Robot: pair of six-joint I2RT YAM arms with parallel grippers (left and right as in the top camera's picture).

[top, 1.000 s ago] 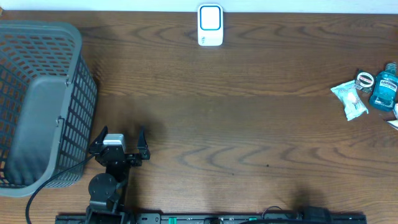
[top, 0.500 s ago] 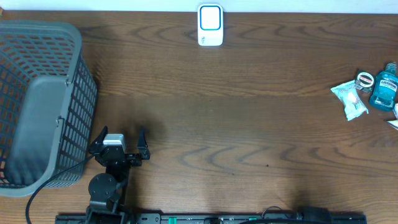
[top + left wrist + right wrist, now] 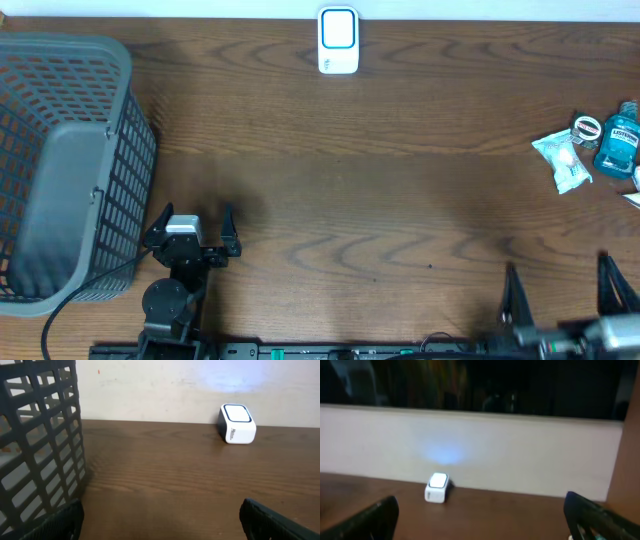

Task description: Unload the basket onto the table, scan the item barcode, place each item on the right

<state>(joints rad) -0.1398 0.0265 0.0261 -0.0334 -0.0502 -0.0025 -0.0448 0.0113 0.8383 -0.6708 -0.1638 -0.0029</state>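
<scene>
A white barcode scanner [image 3: 338,41] with a blue-rimmed window stands at the table's far edge; it also shows in the left wrist view [image 3: 237,423] and the right wrist view [image 3: 437,488]. Candidate items lie at the far right: a white packet [image 3: 562,160], a blue bottle [image 3: 619,140] and a small round tub [image 3: 587,128]. No barcode can be made out on them. My left gripper [image 3: 194,216] is open and empty at the near left, beside the basket. At the near right edge my right gripper [image 3: 560,288] is open and empty, well short of the items.
A grey plastic mesh basket [image 3: 60,160] fills the left side, and its wall [image 3: 40,455] stands close to my left fingers. A pale wall [image 3: 480,445] runs behind the table's far edge. Another small object [image 3: 634,198] peeks in at the right edge.
The right gripper has come into the overhead view at the bottom right, fingers spread. The left arm and all objects have stayed still.
</scene>
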